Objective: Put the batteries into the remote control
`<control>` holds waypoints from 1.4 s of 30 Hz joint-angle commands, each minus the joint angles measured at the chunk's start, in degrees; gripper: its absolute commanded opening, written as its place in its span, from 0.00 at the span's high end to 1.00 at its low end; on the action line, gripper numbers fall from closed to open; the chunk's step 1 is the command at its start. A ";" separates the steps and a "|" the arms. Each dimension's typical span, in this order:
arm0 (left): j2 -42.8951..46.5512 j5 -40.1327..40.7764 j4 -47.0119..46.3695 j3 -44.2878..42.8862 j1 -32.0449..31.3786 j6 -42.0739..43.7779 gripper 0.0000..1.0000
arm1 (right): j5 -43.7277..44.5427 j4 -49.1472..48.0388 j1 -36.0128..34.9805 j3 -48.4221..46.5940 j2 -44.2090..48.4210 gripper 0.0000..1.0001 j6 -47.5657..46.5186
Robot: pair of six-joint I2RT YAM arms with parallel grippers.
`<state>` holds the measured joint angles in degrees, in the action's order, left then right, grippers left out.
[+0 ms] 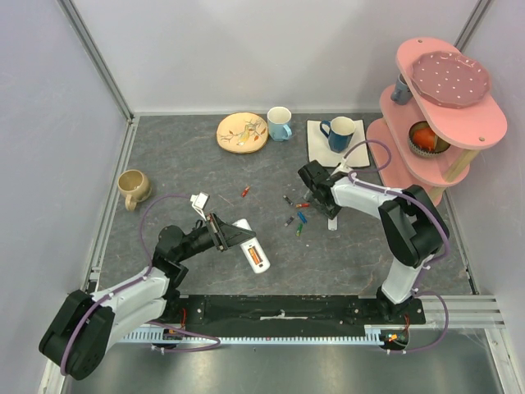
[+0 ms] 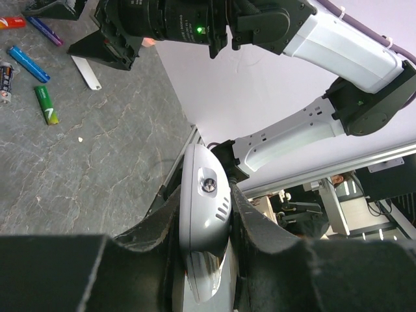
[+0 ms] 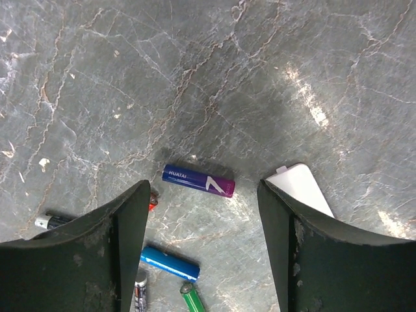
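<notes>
1. Clamping the remote control (image 1: 253, 249) tight between the left pincer's (image 2: 205, 214) closed jaws, possibly with one orange cell already seated.
2. Hovering the right pincer (image 3: 203, 185), jaws spread wide and holding nothing, directly above the loose batteries (image 3: 169, 262).
3. Awaiting pickup and insertion, seemingly.

We see the remote control (image 1: 251, 246), a slim white handset, set diagonally left of centre, gripped near its far end by the closed fingers of the left gripper (image 2: 205, 195). A red-orange patch shows towards its near end. It is held up clear of the counter (image 1: 180, 172). The batteries (image 1: 296, 217) lie loose on their sides to its right, well apart from it. Among them are a purple battery (image 3: 198, 180), a blue battery (image 3: 169, 262), a green battery (image 3: 192, 299) and a dark battery (image 3: 55, 221). A red battery (image 1: 245, 191) lies alone, farther back.
</notes>
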<state>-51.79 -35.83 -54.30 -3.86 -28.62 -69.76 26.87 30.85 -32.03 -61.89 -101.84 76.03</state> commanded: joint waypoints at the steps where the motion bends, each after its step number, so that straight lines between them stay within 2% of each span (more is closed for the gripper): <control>1: -0.50 0.59 -2.74 0.25 0.15 0.32 0.98 | 1.60 2.28 -0.05 -3.41 1.90 0.25 -5.96; 5: -0.07 0.33 -2.30 0.08 0.15 0.67 0.98 | 3.54 -1.04 -0.14 -4.29 7.35 0.25 -21.41; 6: -0.07 0.24 -1.95 -0.01 0.15 0.94 0.98 | 3.01 -2.10 -0.14 -4.21 8.93 0.26 -31.63; 8: -0.33 0.59 -1.51 -0.01 0.23 1.29 0.98 | -2.42 -5.08 -0.14 -3.68 9.64 0.26 -43.27; 9: -0.68 0.59 -1.68 -0.01 0.23 1.29 0.98 | -4.18 -5.53 -0.05 -3.50 9.65 0.27 -52.03; 13: -2.52 -0.37 -3.52 0.08 0.15 1.38 0.98 | -9.28 -5.36 -0.05 -2.10 7.37 0.39 -64.30; 16: -2.79 -1.25 -3.88 0.08 0.23 1.29 0.98 | -15.87 -6.50 -0.14 -1.39 5.96 0.44 -66.70; 18: -2.79 -1.95 -3.88 -0.27 0.23 1.38 0.98 | -16.85 -6.33 -0.14 -1.92 4.29 0.46 -67.85; 23: -2.35 -2.93 -2.83 -1.24 0.15 2.26 0.98 | -17.29 -7.47 -0.14 -2.88 3.06 0.47 -69.79; 29: -3.14 -4.16 -3.62 -1.59 0.23 2.17 0.98 | -16.33 -7.82 -0.05 -3.68 0.42 0.57 -70.14; 32: -3.14 -4.07 -3.97 -1.33 0.23 2.08 0.98 | -15.45 -9.23 0.21 -2.28 0.24 0.59 -69.62; 42: -3.76 -3.89 -4.14 -1.06 0.23 2.26 0.98 | -15.88 -10.81 2.15 -1.39 -0.11 0.59 -68.91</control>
<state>-55.22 -38.15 -54.78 -3.70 -28.62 -69.41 10.87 22.15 -30.87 -63.33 -101.54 7.46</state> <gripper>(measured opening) 0.323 0.414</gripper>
